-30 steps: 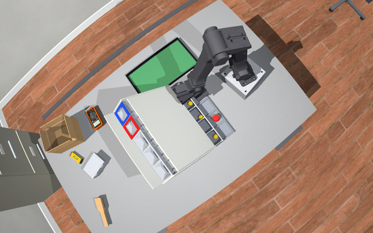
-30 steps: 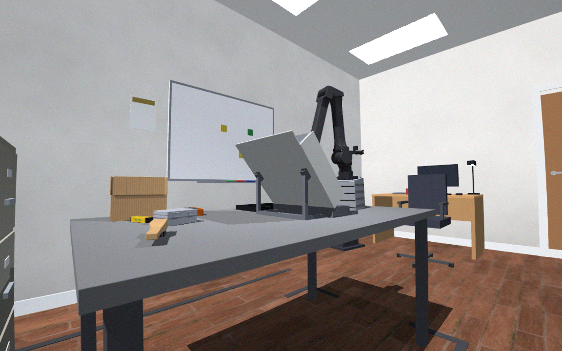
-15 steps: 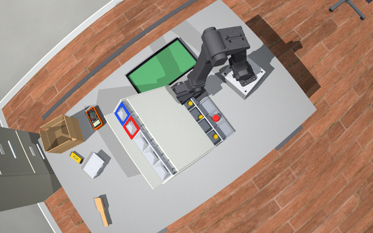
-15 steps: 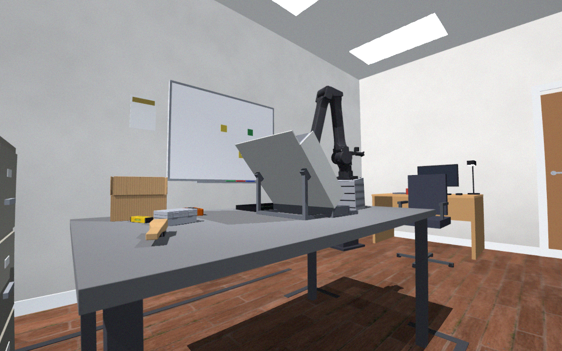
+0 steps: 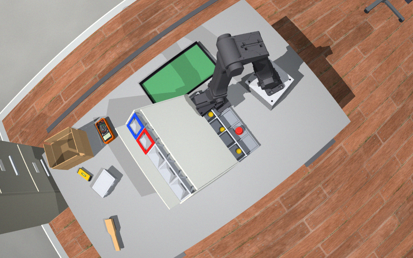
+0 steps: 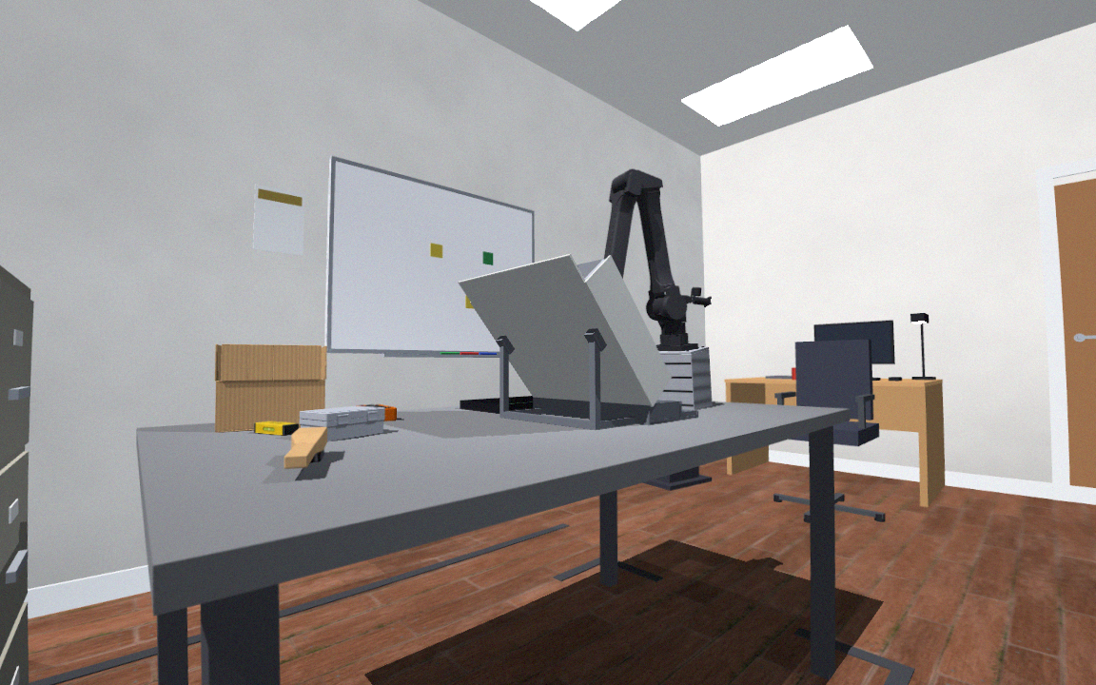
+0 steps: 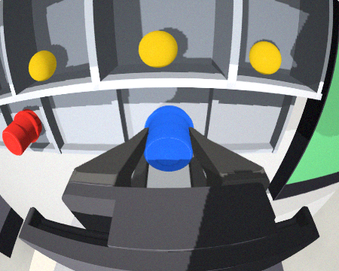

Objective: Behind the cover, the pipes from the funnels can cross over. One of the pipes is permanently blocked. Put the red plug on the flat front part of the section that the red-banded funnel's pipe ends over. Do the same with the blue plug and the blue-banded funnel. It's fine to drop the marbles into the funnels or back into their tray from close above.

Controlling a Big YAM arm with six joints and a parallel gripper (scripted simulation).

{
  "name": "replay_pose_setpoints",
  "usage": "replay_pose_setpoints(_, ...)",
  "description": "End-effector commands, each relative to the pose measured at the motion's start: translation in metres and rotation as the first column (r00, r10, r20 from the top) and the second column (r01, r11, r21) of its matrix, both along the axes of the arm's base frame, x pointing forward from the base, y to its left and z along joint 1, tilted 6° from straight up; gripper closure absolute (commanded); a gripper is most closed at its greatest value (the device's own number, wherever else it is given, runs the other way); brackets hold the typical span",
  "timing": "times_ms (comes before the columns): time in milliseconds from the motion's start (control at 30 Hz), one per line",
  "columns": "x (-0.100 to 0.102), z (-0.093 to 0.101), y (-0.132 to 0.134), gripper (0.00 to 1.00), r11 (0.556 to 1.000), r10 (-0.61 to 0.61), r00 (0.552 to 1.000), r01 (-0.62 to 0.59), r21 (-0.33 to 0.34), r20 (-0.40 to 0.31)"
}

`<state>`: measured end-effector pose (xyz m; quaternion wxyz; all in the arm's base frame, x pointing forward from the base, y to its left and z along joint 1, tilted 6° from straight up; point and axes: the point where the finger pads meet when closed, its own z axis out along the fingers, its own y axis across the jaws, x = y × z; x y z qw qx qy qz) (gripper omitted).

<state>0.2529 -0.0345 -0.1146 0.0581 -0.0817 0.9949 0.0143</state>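
Note:
My gripper [image 7: 169,134] [image 5: 213,108] is shut on the blue plug [image 7: 169,148]. It holds the plug low over the flat front part of the section whose marble [image 7: 158,49] is the middle one in the wrist view. The red plug [image 7: 22,132] [image 5: 238,130] stands on a flat front part two sections to the left in that view. Yellow marbles [image 7: 42,65] [image 7: 265,57] [image 5: 221,129] [image 5: 238,150] lie in the back pockets of the sections. The blue-banded funnel [image 5: 134,125] and the red-banded funnel [image 5: 145,141] sit at the far top edge of the sloped cover [image 5: 185,138] [image 6: 560,332].
The green tray [image 5: 179,73] [image 7: 324,124] lies just beside the end section and the gripper. A cardboard box [image 5: 66,147], a multimeter [image 5: 105,129], a small white case [image 5: 103,182] and a wooden block [image 5: 113,233] lie beyond the funnels. The arm's base [image 5: 270,86] stands close by.

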Motion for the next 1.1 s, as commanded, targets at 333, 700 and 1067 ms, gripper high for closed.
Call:
replay_pose_setpoints(333,0.0033,-0.0046,0.004,1.0,1.0,-0.003,1.0,0.003,0.0,0.009)
replay_pose_setpoints(700,0.0016,-0.0053,0.0044,1.0,1.0,-0.003,1.0,0.003,0.001,0.004)
replay_pose_setpoints(1067,0.0001,-0.0057,0.005,1.0,1.0,-0.003,1.0,0.003,0.0,0.007)
